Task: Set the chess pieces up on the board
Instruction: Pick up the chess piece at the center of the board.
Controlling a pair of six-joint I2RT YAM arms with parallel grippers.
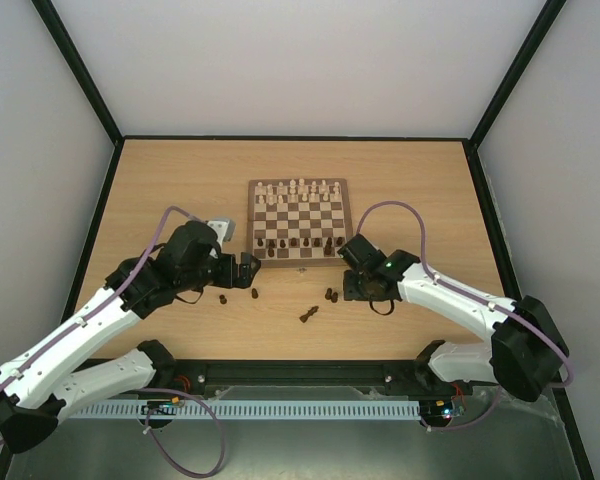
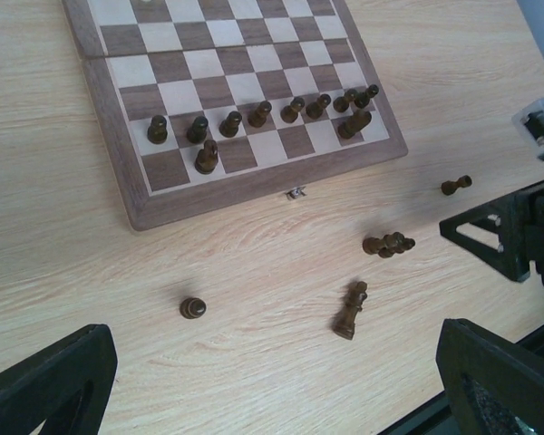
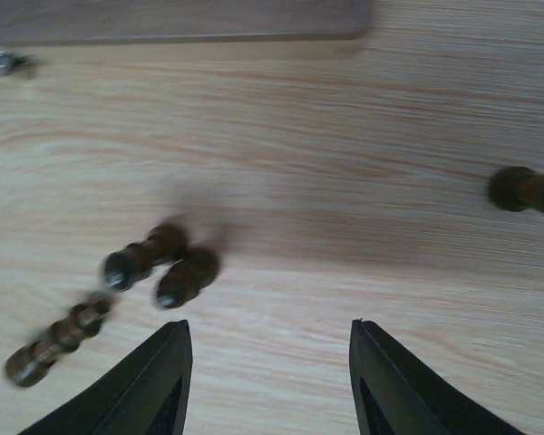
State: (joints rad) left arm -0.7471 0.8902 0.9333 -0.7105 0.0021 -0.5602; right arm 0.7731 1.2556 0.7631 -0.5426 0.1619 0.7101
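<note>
Centrally on the tabletop lies the board, with cream pieces along its far side and dark pieces along the near side. Both the left gripper and the right gripper gape empty above loose dark chessmen lying off-board.

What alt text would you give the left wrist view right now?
Several loose dark chess pieces are scattered on the tabletop beside the board, whose nearest squares hold a row of dark pieces. The left pincer is open and empty, its fingers framing the bottom corners.
</note>
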